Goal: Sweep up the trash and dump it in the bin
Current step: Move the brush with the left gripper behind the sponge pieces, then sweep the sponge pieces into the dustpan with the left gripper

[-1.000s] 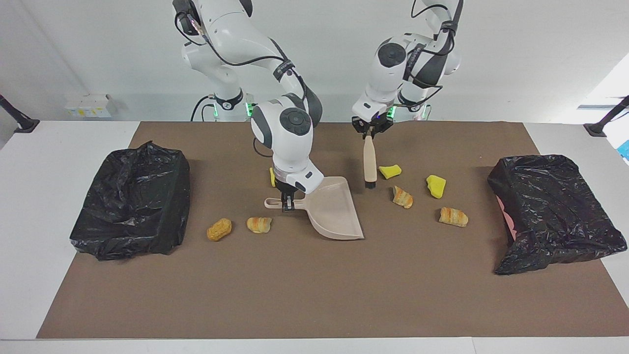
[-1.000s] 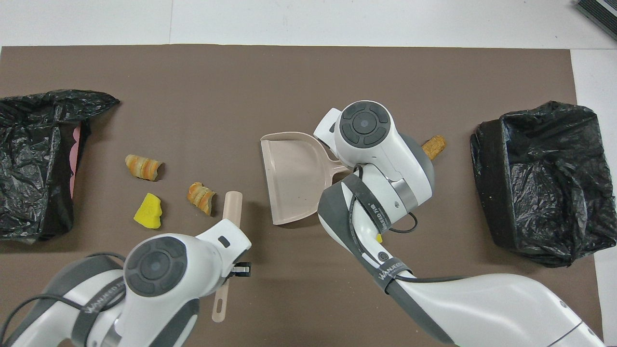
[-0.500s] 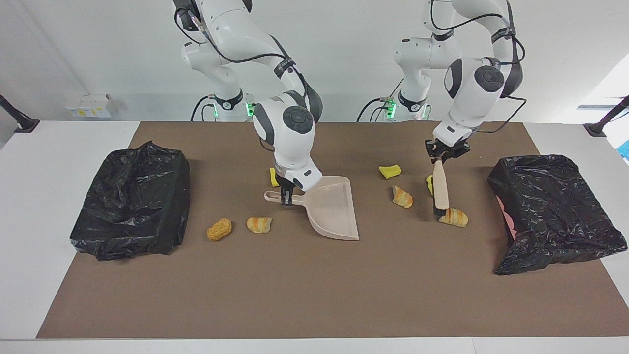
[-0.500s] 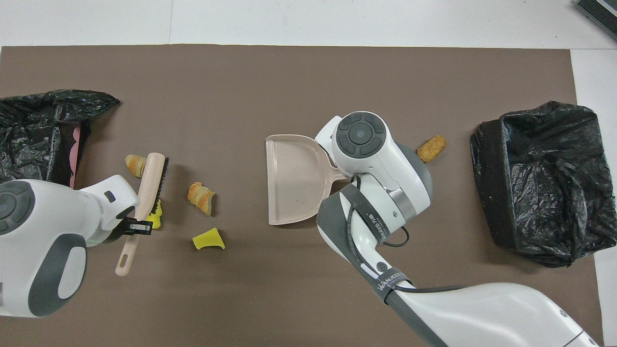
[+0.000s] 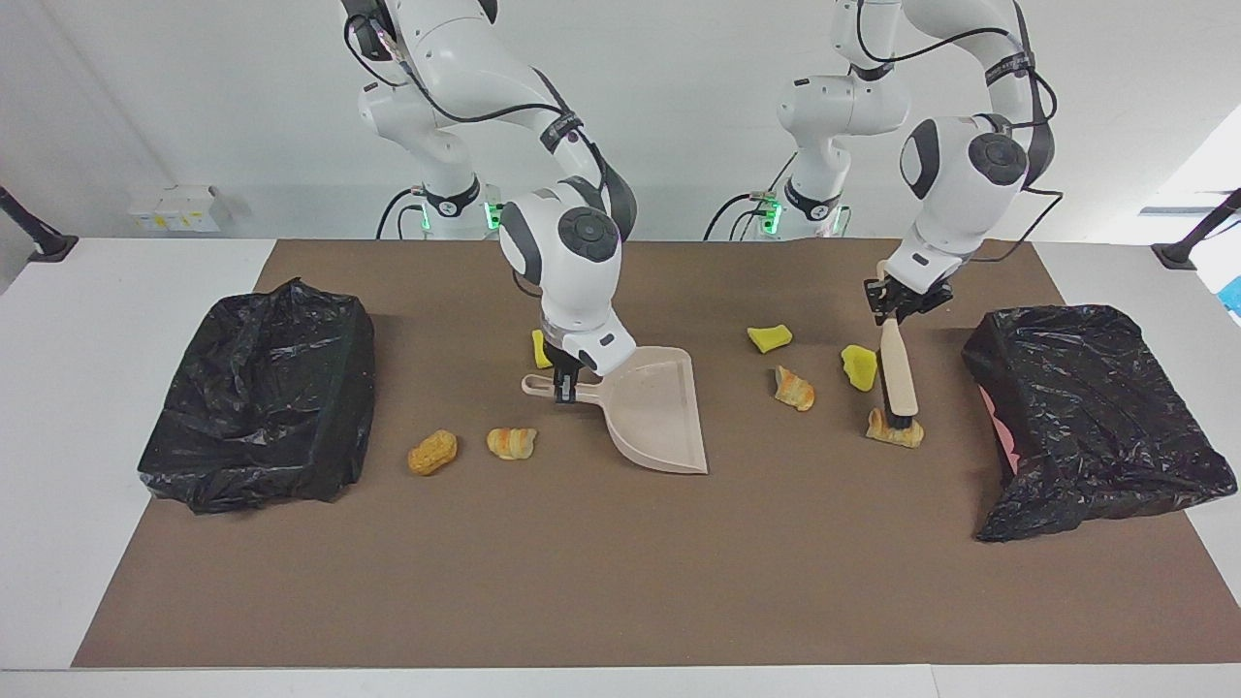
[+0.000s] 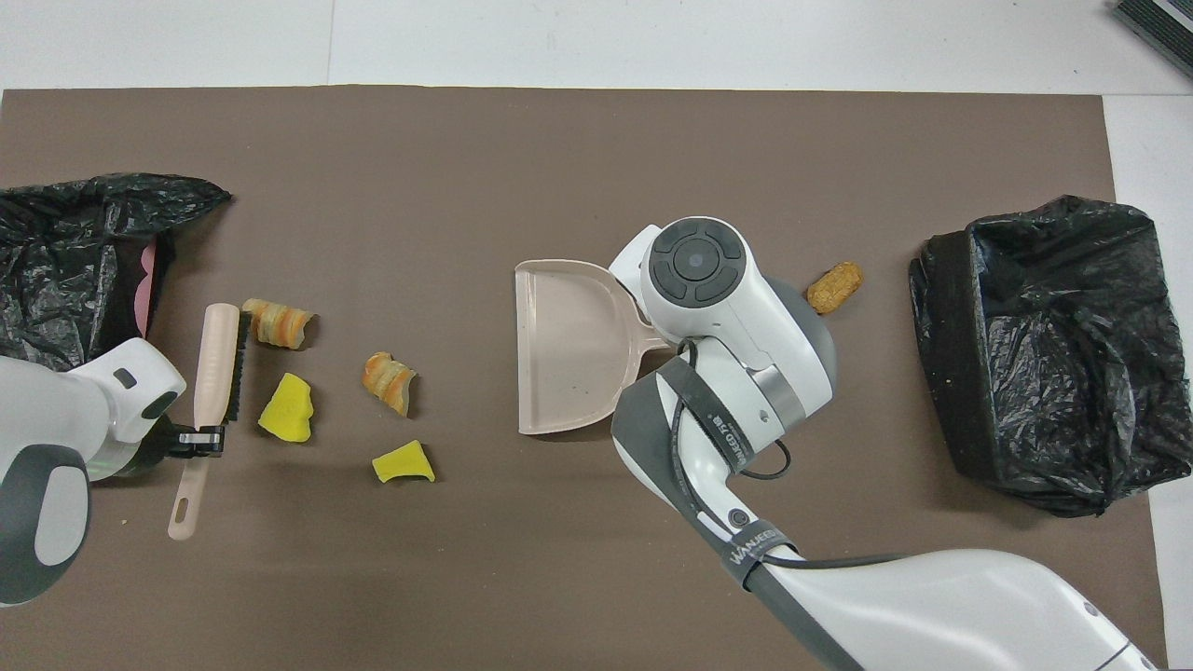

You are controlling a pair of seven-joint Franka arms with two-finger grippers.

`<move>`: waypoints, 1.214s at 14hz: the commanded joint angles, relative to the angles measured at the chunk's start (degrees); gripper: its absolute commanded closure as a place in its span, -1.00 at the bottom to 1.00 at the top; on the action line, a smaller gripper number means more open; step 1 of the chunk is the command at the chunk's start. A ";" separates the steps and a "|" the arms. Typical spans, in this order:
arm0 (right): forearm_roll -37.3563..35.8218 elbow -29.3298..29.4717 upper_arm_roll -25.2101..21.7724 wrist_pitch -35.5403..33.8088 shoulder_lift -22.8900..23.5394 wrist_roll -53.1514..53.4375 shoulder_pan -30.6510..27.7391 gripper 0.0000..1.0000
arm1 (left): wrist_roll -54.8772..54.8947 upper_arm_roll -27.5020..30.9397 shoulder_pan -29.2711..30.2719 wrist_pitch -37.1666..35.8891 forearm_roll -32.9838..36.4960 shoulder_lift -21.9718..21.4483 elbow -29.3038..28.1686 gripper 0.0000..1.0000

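My left gripper (image 5: 897, 301) (image 6: 200, 438) is shut on the handle of the beige brush (image 5: 898, 373) (image 6: 216, 359). Its black bristles rest against a bread lump (image 5: 892, 432) (image 6: 277, 321). Beside the brush lie a yellow sponge chunk (image 5: 858, 366) (image 6: 287, 419), another bread lump (image 5: 795, 388) (image 6: 390, 382) and a second yellow chunk (image 5: 769, 337) (image 6: 403, 463). My right gripper (image 5: 565, 388) is shut on the handle of the beige dustpan (image 5: 664, 412) (image 6: 569, 345), whose lip rests on the mat. Two bread lumps (image 5: 511, 443) (image 5: 432, 452) lie toward the right arm's end. Another yellow chunk (image 5: 538, 349) is partly hidden by the right gripper.
A bin lined with a black bag (image 5: 262, 397) (image 6: 1044, 345) stands at the right arm's end of the brown mat. A second black-bagged bin (image 5: 1096, 417) (image 6: 75, 289) lies at the left arm's end, close to the brush.
The left arm carried the brush from the middle of the mat toward its own end, past the yellow chunk, and set the bristles by the bread lump. The dustpan barely shifted.
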 commanded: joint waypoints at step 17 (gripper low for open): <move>-0.77 -1.68 0.31 0.49 -0.73 3.75 1.20 1.00 | -27.74 -1.30 -36.44 12.89 -13.23 11.60 4.39 1.00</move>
